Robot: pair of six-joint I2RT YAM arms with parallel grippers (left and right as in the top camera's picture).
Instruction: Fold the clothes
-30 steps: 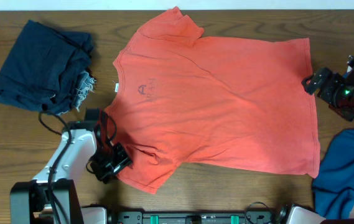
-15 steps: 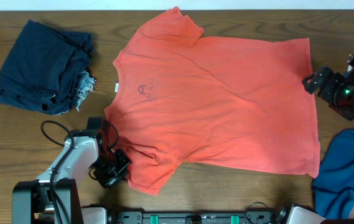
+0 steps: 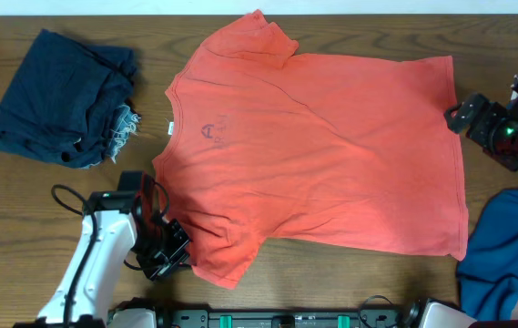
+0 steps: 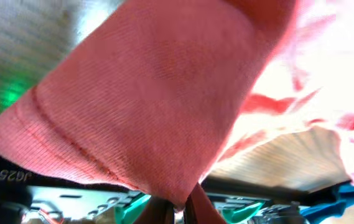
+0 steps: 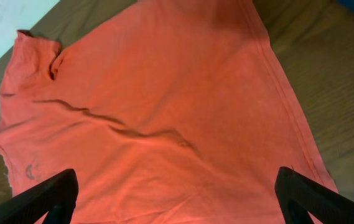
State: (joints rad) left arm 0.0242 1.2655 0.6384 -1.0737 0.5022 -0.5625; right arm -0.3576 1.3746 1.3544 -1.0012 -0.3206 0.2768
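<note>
The clothes at hand are a coral-red T-shirt [image 3: 331, 155] spread flat on the wooden table, its neck to the left and its hem to the right. My left gripper [image 3: 175, 253] sits at the near-left sleeve and is shut on the sleeve's edge. In the left wrist view the sleeve cloth [image 4: 145, 106] hangs out of the pinched gripper [image 4: 180, 211]. My right gripper [image 3: 459, 117] hovers at the hem's far right corner. It stands open [image 5: 177, 186] over the shirt [image 5: 164, 112], with nothing between its fingers [image 5: 52, 193].
A pile of dark navy clothes [image 3: 63, 96] lies at the far left of the table. A blue cloth [image 3: 504, 255] lies at the near right corner. The arms' base rail [image 3: 286, 319] runs along the front edge.
My left gripper has slid toward the front edge along the sleeve and shut on its edge. The right gripper has barely shifted and stays open.
</note>
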